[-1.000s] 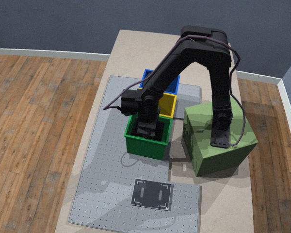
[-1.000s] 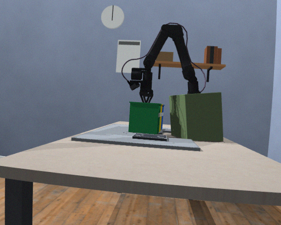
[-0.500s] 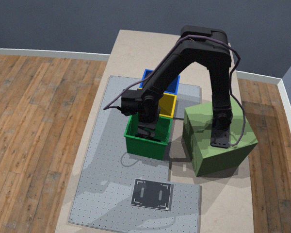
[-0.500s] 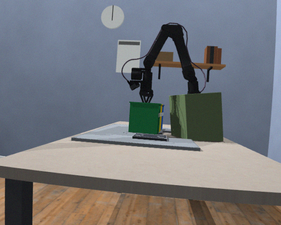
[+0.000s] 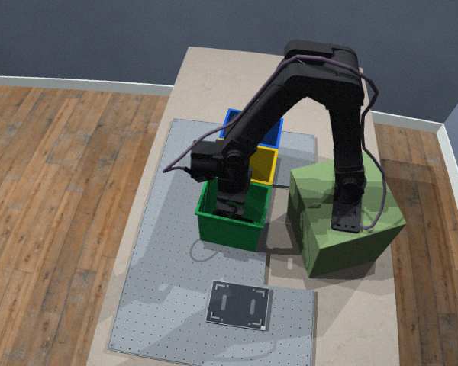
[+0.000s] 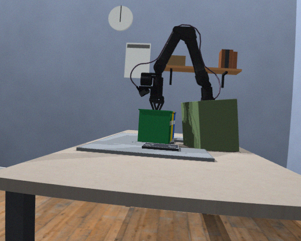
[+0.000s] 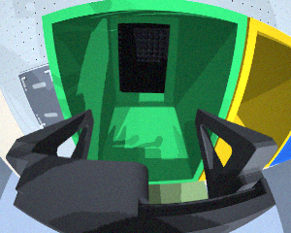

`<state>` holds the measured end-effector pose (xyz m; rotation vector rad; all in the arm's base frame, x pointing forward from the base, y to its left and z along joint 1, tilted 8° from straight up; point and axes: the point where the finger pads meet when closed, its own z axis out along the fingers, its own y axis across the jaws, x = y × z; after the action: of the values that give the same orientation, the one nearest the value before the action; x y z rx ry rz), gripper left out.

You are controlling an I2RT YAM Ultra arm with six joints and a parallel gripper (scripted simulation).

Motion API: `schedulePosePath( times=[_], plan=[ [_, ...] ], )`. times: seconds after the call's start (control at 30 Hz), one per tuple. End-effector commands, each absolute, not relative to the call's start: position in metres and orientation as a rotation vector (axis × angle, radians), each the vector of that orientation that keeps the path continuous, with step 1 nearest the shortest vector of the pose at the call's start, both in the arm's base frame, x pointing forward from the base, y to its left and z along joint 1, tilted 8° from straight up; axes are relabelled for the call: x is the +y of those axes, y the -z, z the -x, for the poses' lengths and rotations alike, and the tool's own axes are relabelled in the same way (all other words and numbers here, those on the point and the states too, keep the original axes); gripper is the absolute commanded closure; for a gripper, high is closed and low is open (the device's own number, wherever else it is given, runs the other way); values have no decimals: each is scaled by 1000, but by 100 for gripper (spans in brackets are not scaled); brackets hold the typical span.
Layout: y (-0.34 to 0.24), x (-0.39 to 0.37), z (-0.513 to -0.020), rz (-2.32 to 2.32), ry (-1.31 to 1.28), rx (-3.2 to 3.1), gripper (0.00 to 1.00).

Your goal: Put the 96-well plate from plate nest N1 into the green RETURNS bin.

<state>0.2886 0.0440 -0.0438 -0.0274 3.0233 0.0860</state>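
The green bin point(image 5: 232, 219) stands upright on the grey baseplate, nearest the front of the three bins. In the wrist view the black 96-well plate point(image 7: 144, 58) lies inside the green bin point(image 7: 145, 97), flat on its floor, apart from my fingers. My gripper point(image 7: 144, 115) point(image 6: 156, 106) is open and empty, with its fingertips at the bin's rim. The dark plate nest point(image 5: 237, 304) at the front of the baseplate holds nothing; it also shows in the wrist view point(image 7: 39, 97).
The yellow bin point(image 5: 262, 164) and the blue bin point(image 5: 269, 132) stand upright in a row behind the green bin. A large olive block point(image 5: 341, 220) carrying the arm's base stands to the right of the bins.
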Motion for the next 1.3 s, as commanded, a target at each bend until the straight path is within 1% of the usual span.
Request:
schedulePosePath(
  times=[0.0,0.77,0.8,1.27],
  plan=[
    [39,44,-293,24,-90,3004,1],
    [39,44,-293,24,-90,3004,1],
    [39,44,-293,24,-90,3004,18],
    [39,44,-293,24,-90,3004,18]
  ],
)
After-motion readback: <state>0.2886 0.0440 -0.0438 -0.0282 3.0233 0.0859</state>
